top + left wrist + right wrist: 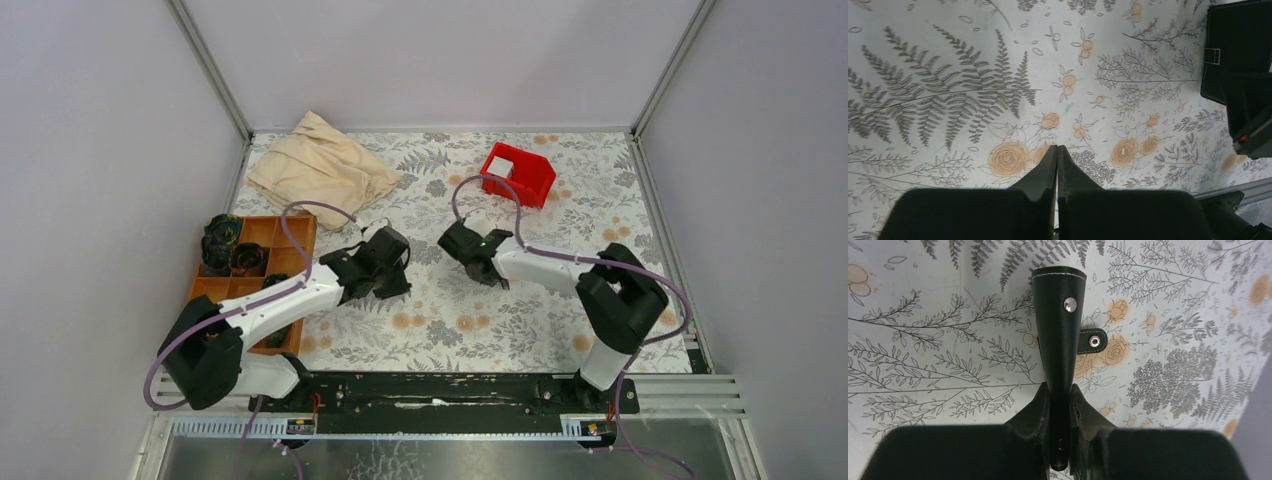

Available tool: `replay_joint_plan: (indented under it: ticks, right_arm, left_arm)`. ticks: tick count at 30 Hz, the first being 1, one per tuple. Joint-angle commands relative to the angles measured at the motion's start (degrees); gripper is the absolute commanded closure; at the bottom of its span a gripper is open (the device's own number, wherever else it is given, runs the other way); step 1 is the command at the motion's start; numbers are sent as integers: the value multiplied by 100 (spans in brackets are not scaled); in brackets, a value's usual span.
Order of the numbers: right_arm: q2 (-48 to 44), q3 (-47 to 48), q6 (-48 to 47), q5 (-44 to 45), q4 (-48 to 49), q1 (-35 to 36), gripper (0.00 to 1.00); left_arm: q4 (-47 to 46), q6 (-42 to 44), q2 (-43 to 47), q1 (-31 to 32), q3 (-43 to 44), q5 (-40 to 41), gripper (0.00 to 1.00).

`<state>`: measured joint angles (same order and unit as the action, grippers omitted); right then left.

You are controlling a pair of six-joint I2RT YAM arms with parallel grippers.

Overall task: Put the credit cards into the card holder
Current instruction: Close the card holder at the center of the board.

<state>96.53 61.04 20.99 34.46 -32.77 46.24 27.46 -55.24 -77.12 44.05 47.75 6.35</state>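
The card holder (1058, 325) is a black wallet held edge-on above the floral tabletop, its snap stud and clasp tab (1093, 341) showing. My right gripper (1060, 387) is shut on its lower edge, a finger on each side. From the left wrist view the card holder (1238, 45) hangs at the upper right with the right gripper (1253, 115) under it. My left gripper (1057, 148) is shut with nothing between its fingers, low over the table and left of the card holder. In the top view the left gripper (388, 280) and right gripper (468, 250) face each other mid-table. A small white card (500, 166) lies in the red bin.
The red bin (528, 180) stands at the back right. A crumpled tan cloth (322, 165) lies at the back left. A brown compartment tray (275, 232) with dark round items sits along the left edge, under the left arm. Grey walls enclose the table.
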Motion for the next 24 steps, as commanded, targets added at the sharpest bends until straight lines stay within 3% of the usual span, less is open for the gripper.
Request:
replay_joint_plan:
  ticks: [1,6,13,16,21,24]
  right_arm:
    - [383,467,294,834,-427,396,100]
    - [769,758,524,593,-518,886,87]
    - [1144,1181,811,326,-717,1400,54]
    - [1091,1312,859,223,-749,1494,45]
    - [790,1454,884,148,-819,1556,41]
    - [510,1488,891,92,-818,1560,32]
  left_arm:
    - [132,-151,335,-123,-270,270,97]
    - [201,-213,565,-230,-452,377,98]
    - [207,-256,546,-289,-504,414,98]
    - [162,-312,547,-289,-540,407,98]
    - [154,-422,638,-285,-571,518,98]
    - [102,-443,680,-278,-569,554,98]
